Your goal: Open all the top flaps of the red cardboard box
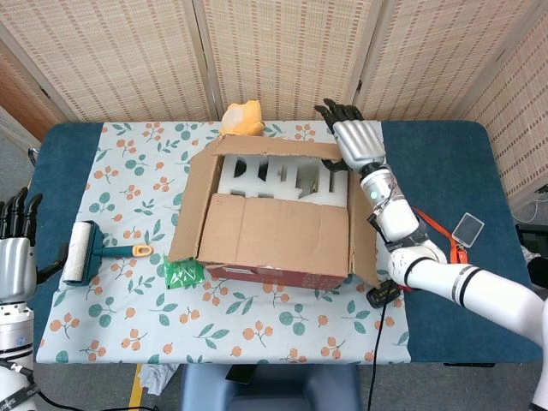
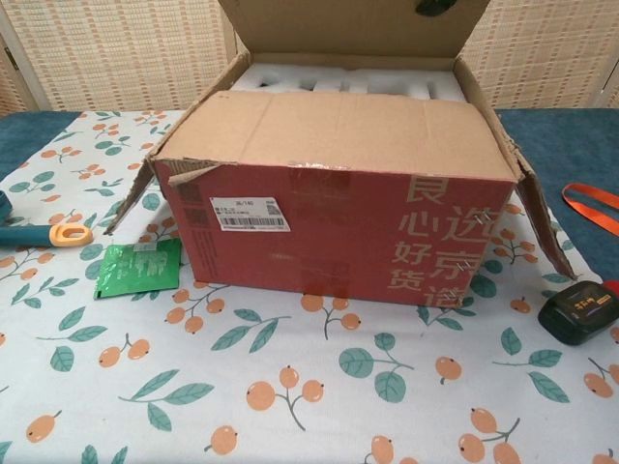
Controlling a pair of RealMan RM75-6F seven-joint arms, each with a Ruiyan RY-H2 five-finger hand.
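Head view — one red box (image 1: pixel 274 248), right hand (image 1: pixel 354 141) pressing rear flap (image 1: pixel 274 148), left hand (image 1: pixel 15 257) spread

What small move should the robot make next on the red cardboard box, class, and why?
Probably swing the right hand a little further back, so the rear flap it holds upright falls open past vertical. White foam already shows beneath it and both side flaps hang out, but the front flap lies flat over the red cardboard box, so that comes afterwards.
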